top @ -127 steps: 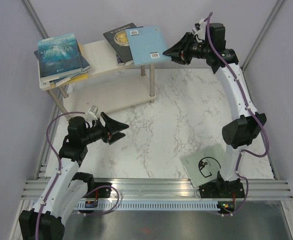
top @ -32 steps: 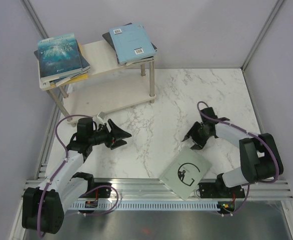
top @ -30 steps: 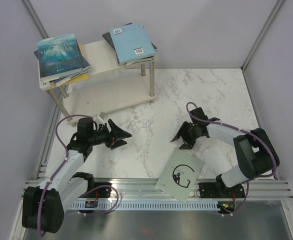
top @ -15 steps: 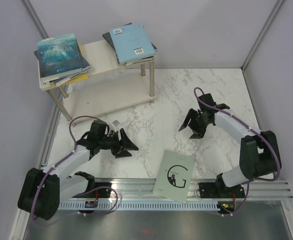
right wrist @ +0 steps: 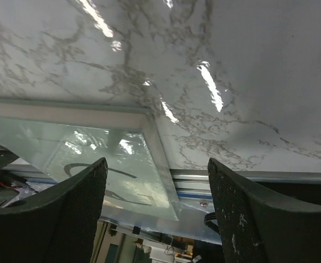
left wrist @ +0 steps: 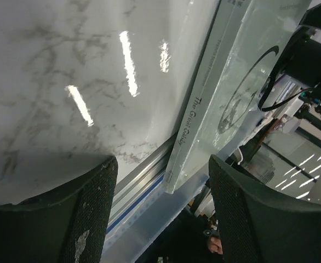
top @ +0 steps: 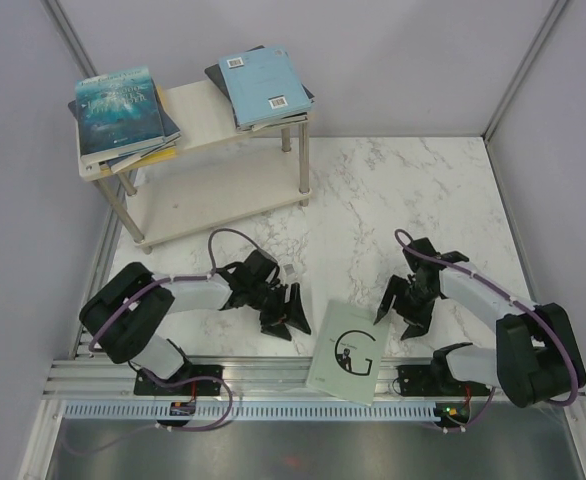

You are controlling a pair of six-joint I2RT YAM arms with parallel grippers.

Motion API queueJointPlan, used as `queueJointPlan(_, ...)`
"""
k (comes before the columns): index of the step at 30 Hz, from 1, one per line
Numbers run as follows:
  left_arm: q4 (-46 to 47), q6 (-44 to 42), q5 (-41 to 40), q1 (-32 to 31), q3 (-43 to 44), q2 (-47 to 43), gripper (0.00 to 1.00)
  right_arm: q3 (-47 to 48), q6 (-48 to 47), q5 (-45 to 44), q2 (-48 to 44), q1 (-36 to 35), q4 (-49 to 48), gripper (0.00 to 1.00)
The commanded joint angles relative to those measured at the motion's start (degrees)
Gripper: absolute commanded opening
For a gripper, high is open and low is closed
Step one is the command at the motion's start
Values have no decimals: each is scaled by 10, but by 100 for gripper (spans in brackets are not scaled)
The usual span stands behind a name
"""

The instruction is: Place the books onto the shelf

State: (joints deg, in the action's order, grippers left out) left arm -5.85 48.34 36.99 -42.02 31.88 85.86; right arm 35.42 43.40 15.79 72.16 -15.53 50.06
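A pale grey book with a black "G" (top: 350,350) lies flat at the table's near edge, its lower end over the metal rail. My left gripper (top: 289,311) is open just left of it; in the left wrist view the book's spine (left wrist: 190,126) runs ahead between the open fingers (left wrist: 89,213). My right gripper (top: 400,312) is open just right of it; its wrist view shows the book's cover (right wrist: 95,153) ahead and left, untouched. The shelf (top: 198,108) stands at the back left with a stack topped by a teal ocean book (top: 121,108) and another topped by a light blue book (top: 265,85).
The shelf's lower board (top: 213,190) is bare. The metal rail (top: 273,375) runs along the near edge under the book's overhang. Grey walls close in the left, back and right sides.
My left arm has stretched right and low to the grey book's left edge. My right gripper has come down to the book's right side and spread wider. Earlier the book slid left and turned.
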Motion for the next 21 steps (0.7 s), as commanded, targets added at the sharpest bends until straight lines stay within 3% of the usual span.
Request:
queueJointPlan(1, 56, 4, -19, -33, 25, 42, 72, -32, 15, 42, -15, -2, -38, 77)
queueJointPlan(8, 145, 45, -11, -104, 56, 127, 72, -144, 70, 157, -16, -2, -196, 76)
queueJointPlan(13, 317, 129, 18, -137, 41, 176, 72, -210, 137, 230, -25, -2, -320, 74)
queueJointPlan(17, 425, 186, 19, -134, -15, 168, 70, -224, 143, 246, -27, -2, -339, 73)
queueJointPlan(20, 449, 201, 7, -130, -33, 149, 55, -228, 139, 250, -28, -2, -339, 72)
queueJointPlan(21, 450, 205, 5, -129, -37, 142, 39, -228, 138, 252, -26, -2, -338, 72)
